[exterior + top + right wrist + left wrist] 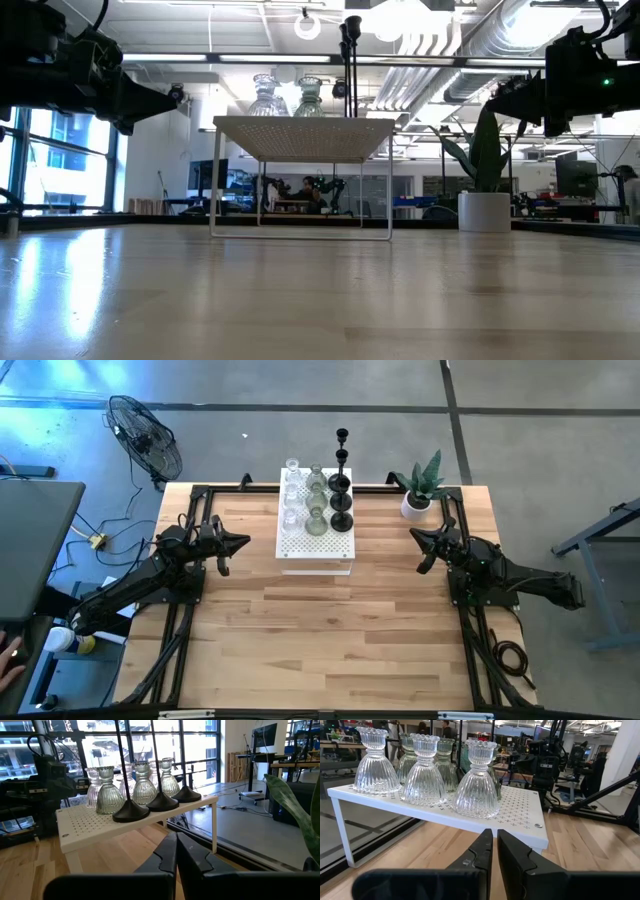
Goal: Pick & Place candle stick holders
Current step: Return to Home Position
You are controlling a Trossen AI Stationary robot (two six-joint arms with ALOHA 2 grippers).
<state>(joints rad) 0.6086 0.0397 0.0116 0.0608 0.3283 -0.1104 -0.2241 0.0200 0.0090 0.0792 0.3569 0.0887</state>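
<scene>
High view: the candle holders [316, 500] stand in 3 rows by kind on the shelf [315, 552]. The left gripper [240, 543] and right gripper [420, 538] sit either side, clear of it.

Low view: the shelf carries them all.

Wrist views: both grippers' fingers [481, 851] are clenched on nothing, likely homing.

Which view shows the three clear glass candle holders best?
The left wrist view: the clear glass holders stand near and whole. The high view shows them small from above; the low view, only a top; the right wrist view, partly hidden ones.
</scene>
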